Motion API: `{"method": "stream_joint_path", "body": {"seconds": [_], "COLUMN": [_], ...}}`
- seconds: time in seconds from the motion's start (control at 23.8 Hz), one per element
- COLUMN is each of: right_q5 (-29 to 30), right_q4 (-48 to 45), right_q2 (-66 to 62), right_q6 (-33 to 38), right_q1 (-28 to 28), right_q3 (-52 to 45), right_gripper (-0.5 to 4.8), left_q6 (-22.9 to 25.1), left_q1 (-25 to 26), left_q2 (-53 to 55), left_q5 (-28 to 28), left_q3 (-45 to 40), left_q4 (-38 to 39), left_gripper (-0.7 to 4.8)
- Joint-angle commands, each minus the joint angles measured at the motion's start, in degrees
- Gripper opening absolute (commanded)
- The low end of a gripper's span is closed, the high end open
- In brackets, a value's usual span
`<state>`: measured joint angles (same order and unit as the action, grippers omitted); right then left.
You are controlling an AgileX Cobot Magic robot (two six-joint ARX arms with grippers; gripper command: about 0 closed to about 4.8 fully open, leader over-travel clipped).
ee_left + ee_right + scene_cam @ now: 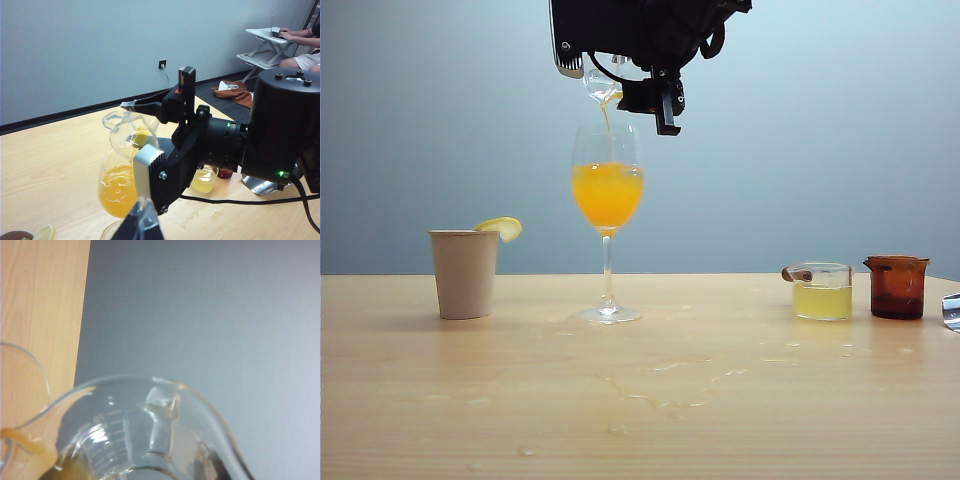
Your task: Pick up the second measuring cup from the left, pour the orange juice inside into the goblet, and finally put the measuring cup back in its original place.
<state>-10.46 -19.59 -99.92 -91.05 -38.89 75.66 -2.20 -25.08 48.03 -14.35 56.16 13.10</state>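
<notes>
Robot lab w/ seated operator [300, 47]

Right hand [620, 95] raised, rolled sideways, clamped.

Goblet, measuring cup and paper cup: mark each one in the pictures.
goblet [607, 195], exterior view, on the juice-filled bowl.
measuring cup [150, 440], right wrist view, on its clear tilted wall below the rim.
paper cup [464, 275], exterior view, on the middle of its beige side.
</notes>
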Motion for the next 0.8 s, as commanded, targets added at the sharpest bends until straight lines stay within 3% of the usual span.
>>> {"method": "stream_joint_path", "body": {"seconds": [0.04,0.8], "right_q5": [-0.13,-0.11], "right_q4": [-1.68,-1.7], "right_q2": [0.24,0.24], "right_q6": [-1.01,-5.46], "right_q1": [-0.07,-0.04], "right_q3": [0.48,0.48], "right_gripper": [2.78,2.78], "left_q6": [0.22,0.24], "left_q1": [-0.04,-0.04], "left_q2": [-0.09,-0.09], "left_q5": [-0.09,-0.52], "left_q3": [0.22,0.22], "left_q4": [-0.35,-0.35], "left_gripper": [-0.06,-0.06]}}
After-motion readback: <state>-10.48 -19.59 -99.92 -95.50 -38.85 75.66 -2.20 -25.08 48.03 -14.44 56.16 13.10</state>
